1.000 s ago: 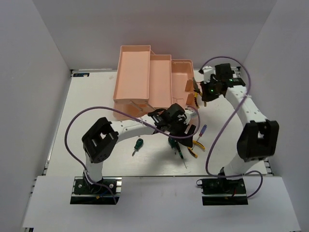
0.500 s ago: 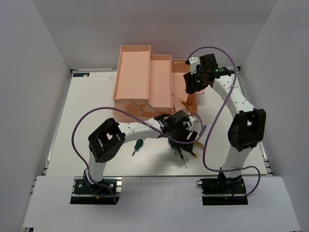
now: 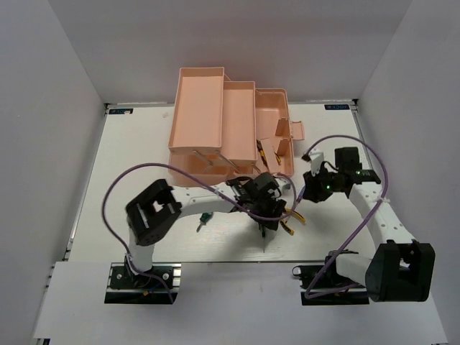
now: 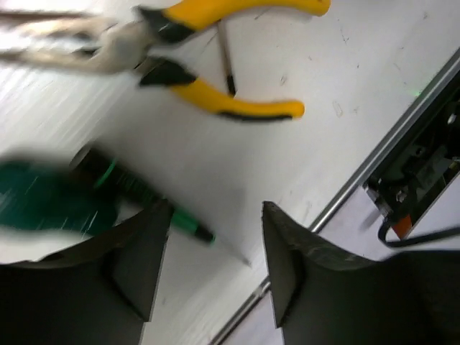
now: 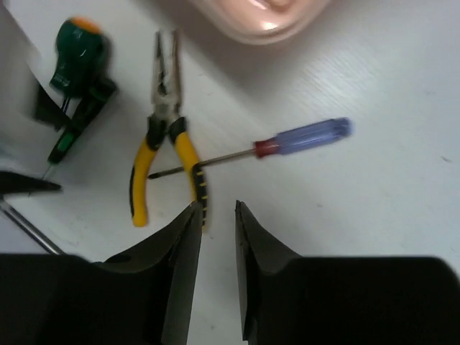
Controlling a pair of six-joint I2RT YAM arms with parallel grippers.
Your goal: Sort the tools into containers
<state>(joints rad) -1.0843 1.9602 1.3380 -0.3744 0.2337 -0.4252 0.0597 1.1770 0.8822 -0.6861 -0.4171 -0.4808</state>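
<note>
The salmon-pink toolbox (image 3: 215, 118) stands open at the back. One yellow-handled pliers (image 3: 267, 149) lies in its right compartment. My left gripper (image 3: 270, 210) is open and empty, low over the long thin green screwdriver (image 4: 154, 207), with the other pliers (image 4: 215, 75) just beyond and a blurred stubby green screwdriver (image 4: 39, 201) at its left. My right gripper (image 3: 312, 188) is narrowly open and empty, above the table beside those pliers (image 5: 169, 154) and the blue-handled screwdriver (image 5: 309, 136), whose shaft lies across a pliers handle. A second stubby green screwdriver (image 3: 205, 218) lies left.
The toolbox's rounded front corner (image 5: 259, 21) is just beyond the right gripper. The table's metal front edge (image 4: 359, 180) runs close to the left gripper. The left arm (image 3: 187, 198) stretches across the table in front of the toolbox. Grey walls stand on both sides.
My right arm has come back from the toolbox's right compartment, leaving pliers there, and dropped near the blue screwdriver. My left gripper has shifted slightly over the green screwdriver.
</note>
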